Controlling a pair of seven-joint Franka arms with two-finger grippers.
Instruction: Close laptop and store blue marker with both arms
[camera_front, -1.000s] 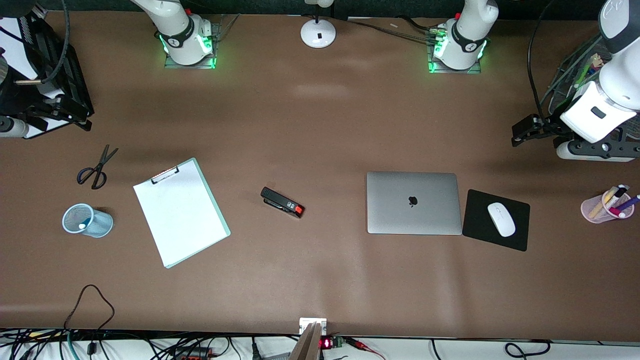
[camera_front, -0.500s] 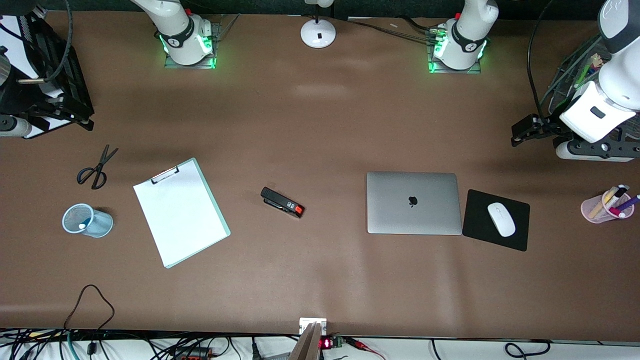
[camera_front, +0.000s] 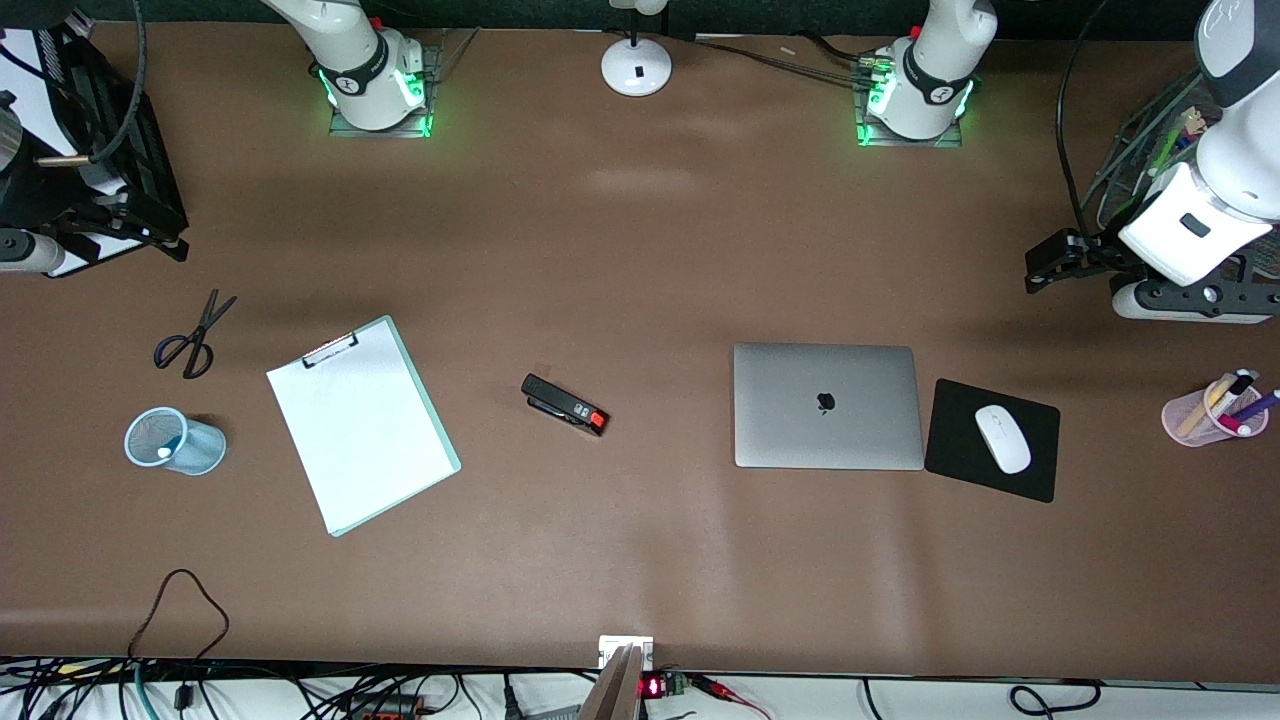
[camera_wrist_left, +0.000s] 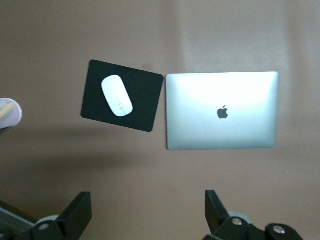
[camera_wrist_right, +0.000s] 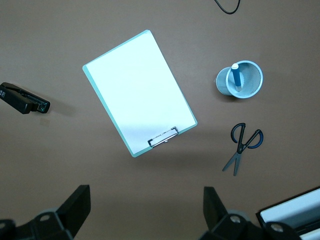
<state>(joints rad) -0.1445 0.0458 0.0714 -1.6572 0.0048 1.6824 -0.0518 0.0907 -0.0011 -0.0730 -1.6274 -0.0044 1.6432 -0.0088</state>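
**Laptop shut, blue marker in the cup, both grippers wide and empty**

The laptop (camera_front: 828, 405) lies flat on the table (camera_front: 640, 250) with its lid down and the dark logo facing up. It sits toward the left arm's end of the table. Just beside it, closer to that end, is a black mouse pad (camera_front: 992, 440) with a white mouse (camera_front: 1003, 438) on it. A corner of the pad comes very close to the laptop's edge.

The blue marker (camera_wrist_right: 236, 77) stands inside a pale-blue mesh cup (camera_front: 174, 440) near the right arm's end of the table, its pale end up. Scissors (camera_front: 193, 335) lie a little farther from the front camera than the cup. A clipboard (camera_front: 362, 423) with a white sheet lies beside the cup, toward the middle of the table. A black stapler (camera_front: 565, 404) with a red tip lies between the clipboard and the laptop, apart from both.

The left gripper (camera_wrist_left: 146, 212) hangs over bare table at the left arm's end, its fingers (camera_wrist_left: 80, 215) spread wide with nothing between them. A pink cup (camera_front: 1213, 410) of markers stands at that end, nearer the front camera.

The right gripper (camera_wrist_right: 145, 210) hangs over bare table at the right arm's end, beside a black tray (camera_wrist_right: 295, 212). Its jaws are also spread wide and empty.
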